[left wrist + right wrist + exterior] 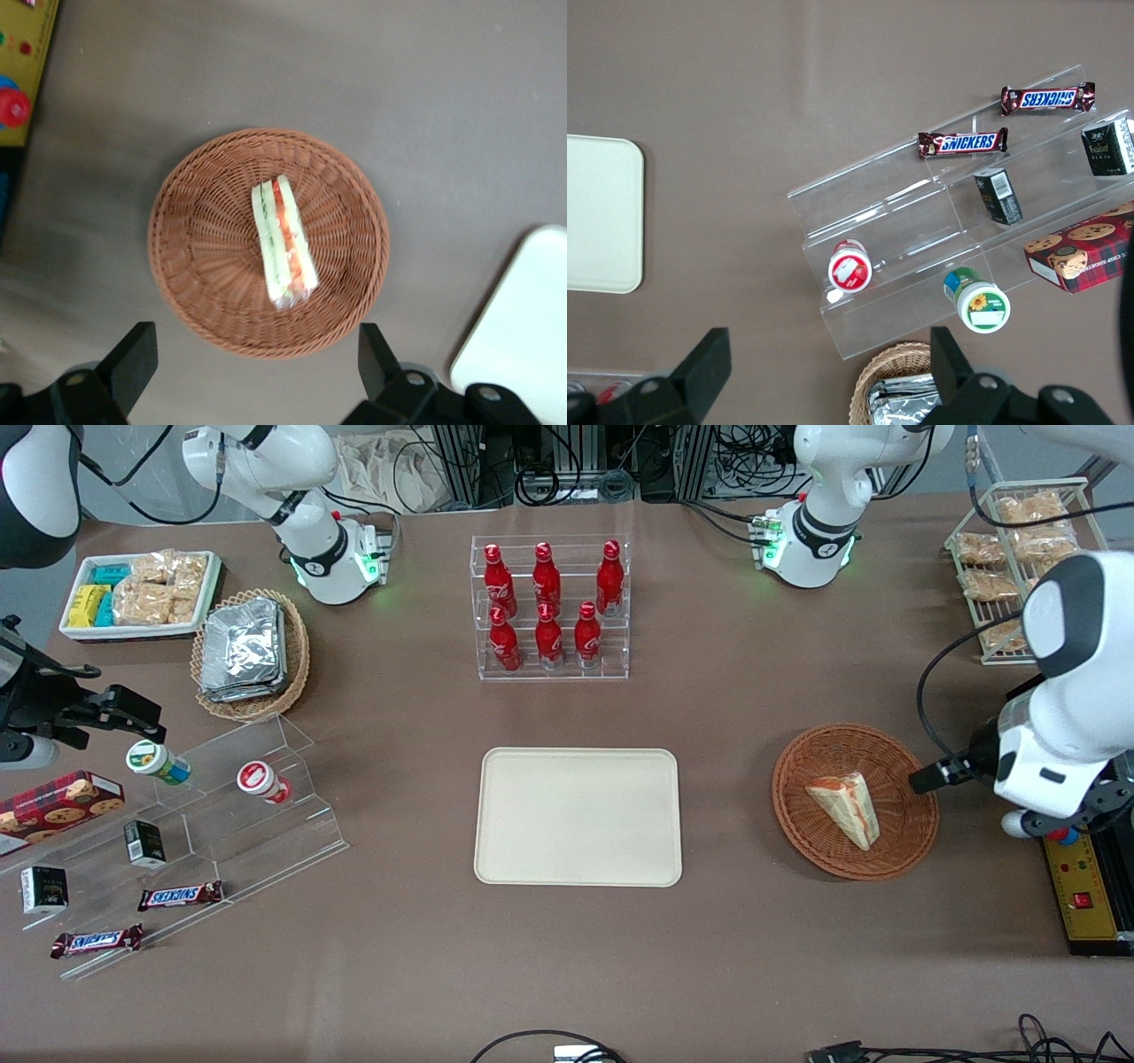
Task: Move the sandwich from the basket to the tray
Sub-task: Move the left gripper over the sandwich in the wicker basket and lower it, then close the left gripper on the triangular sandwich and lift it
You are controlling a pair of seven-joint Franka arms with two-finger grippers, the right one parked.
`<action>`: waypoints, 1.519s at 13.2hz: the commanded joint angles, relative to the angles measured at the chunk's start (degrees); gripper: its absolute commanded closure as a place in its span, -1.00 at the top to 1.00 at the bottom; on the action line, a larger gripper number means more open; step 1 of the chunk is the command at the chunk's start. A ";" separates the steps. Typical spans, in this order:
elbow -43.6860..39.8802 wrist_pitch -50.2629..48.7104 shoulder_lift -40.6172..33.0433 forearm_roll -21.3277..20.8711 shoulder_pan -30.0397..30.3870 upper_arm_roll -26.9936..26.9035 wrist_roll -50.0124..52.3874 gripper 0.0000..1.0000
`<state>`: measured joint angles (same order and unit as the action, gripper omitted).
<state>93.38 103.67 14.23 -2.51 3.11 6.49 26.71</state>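
The sandwich [846,806], a white bread wedge with red and green layers in clear wrap, lies in the middle of the round reddish-brown basket [797,815]. The left wrist view shows the sandwich [283,241] in the basket [195,266] from above. The cream tray [578,817] lies flat and bare beside the basket, toward the parked arm's end; a corner of the tray [523,336] also shows in the left wrist view. My left gripper [930,777] hangs high by the basket's rim, toward the working arm's end. In the left wrist view the gripper [257,367] is open and holds nothing, its fingers [137,354] wide apart.
A clear rack of red bottles [549,607] stands farther from the camera than the tray. A yellow control box [1085,895] lies by the working arm. A wire rack of snack packs [1019,558], a tan basket of foil packets [248,651] and a clear stepped shelf [204,824] also stand around.
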 commanded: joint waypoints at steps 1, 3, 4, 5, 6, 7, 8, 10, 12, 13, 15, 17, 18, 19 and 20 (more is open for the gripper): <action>6.17 5.65 -0.35 0.05 -0.47 -0.16 8.33 1.00; 10.31 9.25 -0.44 0.14 -0.56 0.01 12.56 1.00; 12.42 11.62 -0.26 0.84 -0.47 0.01 13.54 1.00; 14.79 14.42 0.09 0.84 -0.47 -0.07 14.68 1.00; 17.68 17.67 0.09 0.93 -0.47 -0.07 16.17 1.00; 19.97 20.14 0.09 0.84 -0.56 0.01 17.92 1.00; 21.73 22.51 0.27 0.84 -0.56 0.01 18.98 1.00; 24.73 27.09 0.53 0.84 -0.56 0.01 19.26 1.00; 25.53 29.82 3.07 0.93 -0.56 0.01 19.52 1.00; 25.53 30.62 4.30 0.93 -0.56 0.01 20.13 1.00; 25.53 30.80 5.62 0.84 -0.64 0.01 20.66 1.00; 25.36 31.15 7.03 0.84 -0.56 0.01 20.58 1.00; 25.36 31.59 7.04 0.84 -0.56 0.01 20.58 1.00; 25.27 31.59 7.12 0.84 -0.56 0.01 20.58 0.73; 25.01 31.50 7.04 0.84 -0.56 0.01 20.66 0.15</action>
<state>119.05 134.82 21.39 -2.05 3.06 6.70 46.37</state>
